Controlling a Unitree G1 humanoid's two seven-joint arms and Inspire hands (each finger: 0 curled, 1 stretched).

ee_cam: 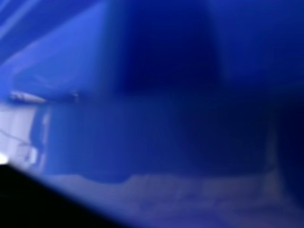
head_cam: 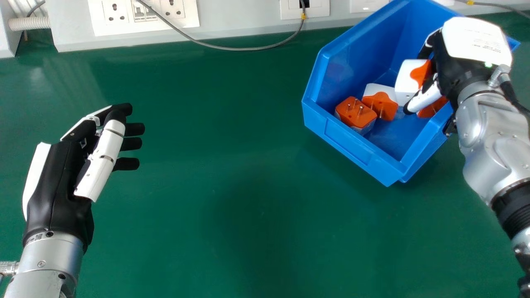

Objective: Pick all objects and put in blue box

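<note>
The blue box (head_cam: 352, 147) stands at the right of the table in the head view, and its blue surface (ee_cam: 142, 133) spans the right hand view. Inside lie an orange-topped plug adapter (head_cam: 356, 112), pins up, and a white-and-orange adapter (head_cam: 380, 103) beside it. Another white-and-orange adapter (head_cam: 408, 80) sits against my right hand (head_cam: 459, 62), with orange (head_cam: 432, 108) of a further piece below the thumb. My right hand is over the box's right side; whether it holds an adapter is unclear. At the left, my left hand (head_cam: 54, 178) hovers nearly closed, holding nothing.
White wall trunking (head_cam: 248, 18) with sockets (head_cam: 143, 14) runs along the back edge of the green table (head_cam: 232, 198). A grey cable (head_cam: 248, 48) loops down from a socket, behind and left of the box. A ribbed white conduit (head_cam: 29, 23) is at the back left.
</note>
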